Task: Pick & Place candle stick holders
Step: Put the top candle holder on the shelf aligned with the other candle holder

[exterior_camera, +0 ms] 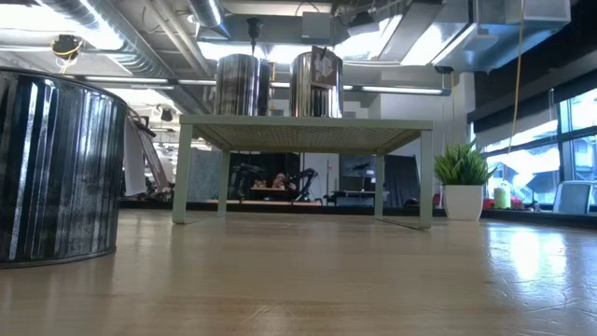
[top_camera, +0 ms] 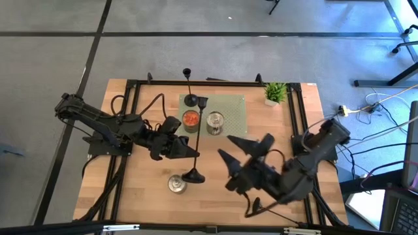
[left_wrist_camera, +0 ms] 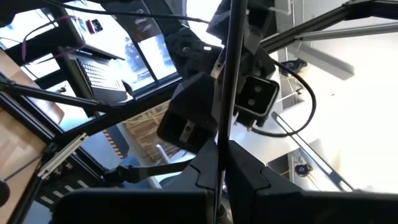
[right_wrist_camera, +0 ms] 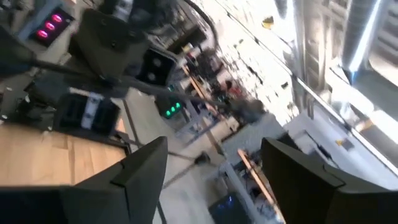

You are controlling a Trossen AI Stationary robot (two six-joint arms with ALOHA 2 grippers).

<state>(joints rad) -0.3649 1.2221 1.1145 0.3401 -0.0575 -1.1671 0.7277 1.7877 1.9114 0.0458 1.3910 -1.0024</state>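
The left gripper (top_camera: 191,153), clamped on the thin stem of a candle stick holder (top_camera: 193,175) near the table's (top_camera: 130,196) middle, keeps it steady. The right gripper (top_camera: 243,149) moves open and empty nearby. One more holder stands on the far green mat (top_camera: 232,111).
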